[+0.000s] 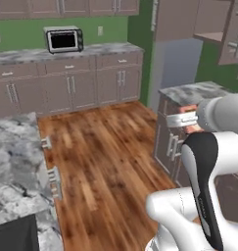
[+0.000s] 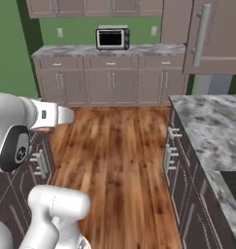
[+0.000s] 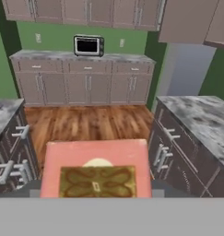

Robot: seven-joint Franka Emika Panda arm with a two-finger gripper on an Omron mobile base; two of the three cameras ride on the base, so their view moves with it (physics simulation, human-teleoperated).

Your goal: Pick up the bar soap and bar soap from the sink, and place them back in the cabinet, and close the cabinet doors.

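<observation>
Hand view shows a bar soap (image 3: 96, 168) up close, a pink-orange block with a tan patterned face, sitting right at the tool (image 3: 96, 191), which holds it up in the air above the wooden floor (image 3: 85, 122). In the left base view the tool (image 1: 185, 119) is at the end of the white arm, and the soap peeks out as a bit of orange above and below it, just in front of a grey stone bench (image 1: 191, 92). High on the right hangs the cabinet (image 1: 208, 22) with its door (image 1: 231, 34) swung open. Far across the room a small oven (image 1: 64, 39) sits on the far bench (image 1: 22, 55).
</observation>
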